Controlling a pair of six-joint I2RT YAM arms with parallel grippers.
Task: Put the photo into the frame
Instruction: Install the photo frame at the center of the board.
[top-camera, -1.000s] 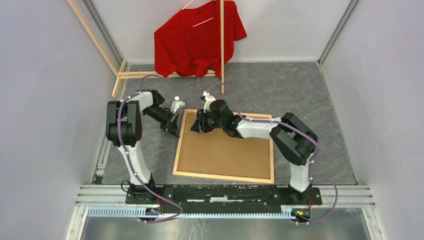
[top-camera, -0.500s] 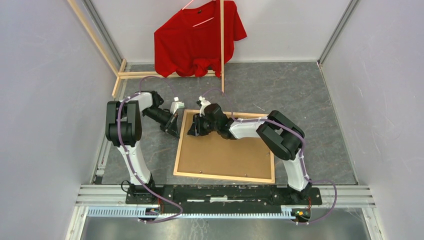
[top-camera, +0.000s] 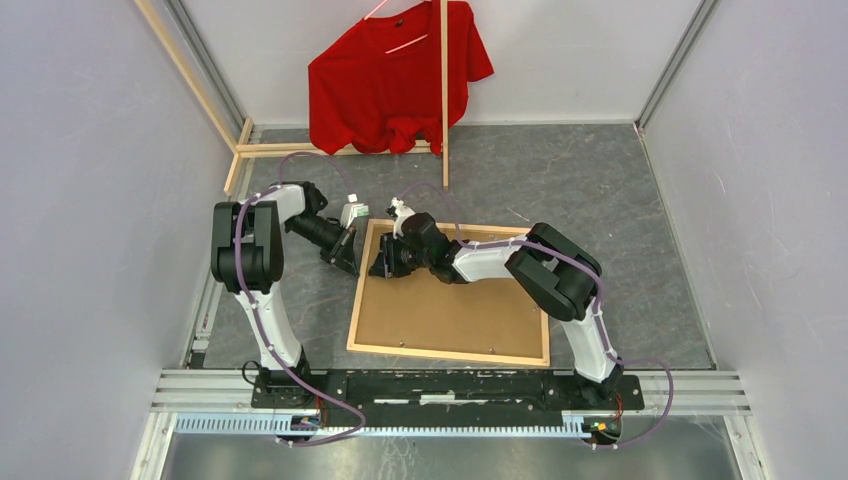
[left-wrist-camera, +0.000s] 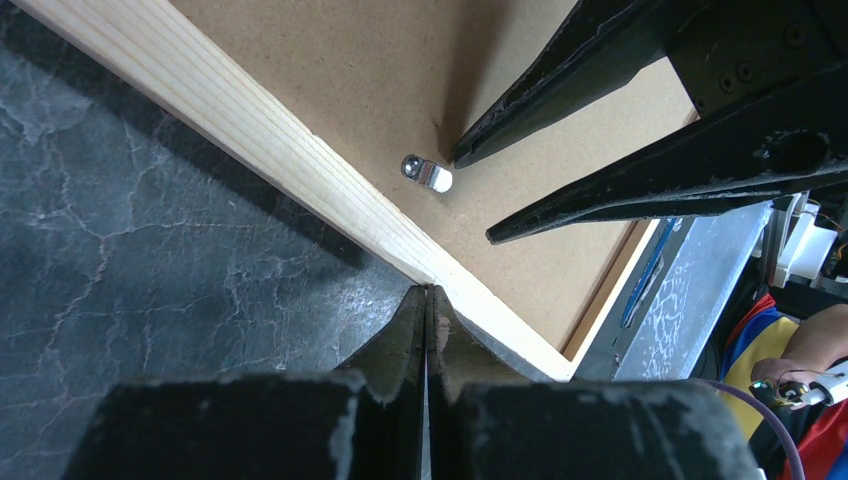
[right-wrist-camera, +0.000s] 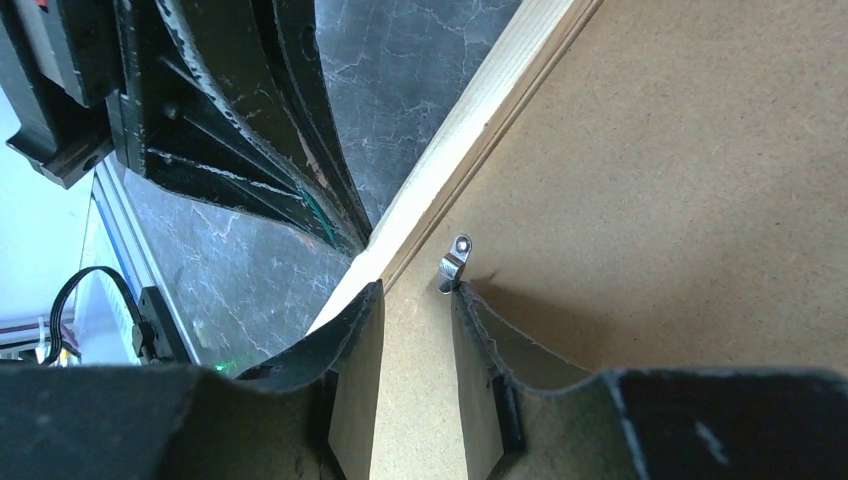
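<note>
Two arms meet at the far left corner of the frame (top-camera: 446, 354), which lies flat on the grey table (top-camera: 610, 190) with its back up and a brown backing board (top-camera: 450, 310) filling the space inside its light wood rails. The left gripper (left-wrist-camera: 427, 292) has its jaws pressed together with nothing between them, and its tips rest at the outer edge of the frame's left rail, where wood meets table. The right gripper (right-wrist-camera: 417, 292) reaches in from the other side, low over the backing board, with its jaws partly spread and nothing held between them. One of its fingers sits against the lower end of a small metal clip (right-wrist-camera: 455, 262) fixed to the board just inside the rail, while the other finger lies closer to the rail; whether that first finger actually presses on the clip cannot be told. The two grippers point at each other across the rail, close but apart. Far behind them, a red shirt (top-camera: 395, 80) hangs at the back wall, with loose wooden slats (top-camera: 300, 149) beside it.
</note>
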